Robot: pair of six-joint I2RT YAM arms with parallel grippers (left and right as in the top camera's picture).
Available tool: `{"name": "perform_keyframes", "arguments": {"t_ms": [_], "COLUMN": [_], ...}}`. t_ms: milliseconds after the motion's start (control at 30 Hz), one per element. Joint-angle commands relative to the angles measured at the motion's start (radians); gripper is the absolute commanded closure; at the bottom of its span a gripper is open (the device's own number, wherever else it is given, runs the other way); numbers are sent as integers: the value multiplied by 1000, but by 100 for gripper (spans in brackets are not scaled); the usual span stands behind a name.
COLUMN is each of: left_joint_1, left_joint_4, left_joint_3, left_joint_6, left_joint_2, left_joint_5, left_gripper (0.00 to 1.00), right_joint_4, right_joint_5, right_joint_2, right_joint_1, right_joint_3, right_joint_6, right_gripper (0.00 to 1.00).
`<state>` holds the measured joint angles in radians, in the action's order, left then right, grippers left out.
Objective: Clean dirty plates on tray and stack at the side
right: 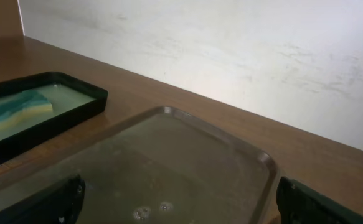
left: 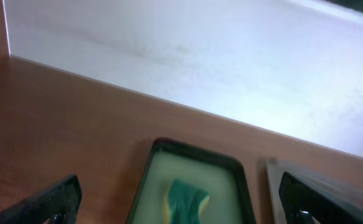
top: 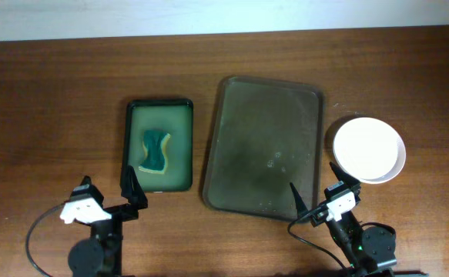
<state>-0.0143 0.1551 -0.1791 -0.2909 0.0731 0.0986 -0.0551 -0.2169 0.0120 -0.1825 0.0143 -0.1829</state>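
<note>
Jaws on both the left gripper (top: pixel 108 188) and right gripper (top: pixel 316 188) stand wide apart, holding nothing. The plates (top: pixel 368 148) sit stacked, plain white, just right of the bare tray (top: pixel 263 146); the sponge (top: pixel 156 150) rests in its green tray (top: pixel 159 104) further left. The stack looks slightly offset; a careless right-arm swing could knock it askew

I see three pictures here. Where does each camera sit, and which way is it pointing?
Overhead: fixed above the table, looking straight down; the left gripper and right gripper show, open, at the bottom edge.
Left wrist: low on the left arm, facing the far wall over the green tray and sponge; its fingers fill the bottom corners.
Right wrist: low on the right arm, facing that wall over the large tray; fingers likewise.
Both wrist views share the green tray, sponge and large tray.
</note>
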Motion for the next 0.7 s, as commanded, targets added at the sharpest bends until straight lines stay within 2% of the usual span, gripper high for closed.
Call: {"name": "perform_keyframes", "arguments": {"t_ms": [0,33,133,667], "left_joint_1": [7,7,3,3], "left_joint_4": [-105,-176,-84,-84], "left_joint_3": [114,174,171,171], "left_joint_6": [9,8,8,8], "left_joint_2": [-69,-69,-69,-67], "left_joint_5": [3,3,6,3], "left_gripper": [0,1,1,1], "right_joint_4": [0,-1,-1,-1], "right_joint_5": [8,8,8,8], "right_joint_2": [-6,-6,-7,-7], "right_joint_1": [6,6,6,6], "right_joint_3": [-9,-9,-9,-9], "right_joint_6": [3,3,3,4], "right_gripper": [2,2,2,2]}}
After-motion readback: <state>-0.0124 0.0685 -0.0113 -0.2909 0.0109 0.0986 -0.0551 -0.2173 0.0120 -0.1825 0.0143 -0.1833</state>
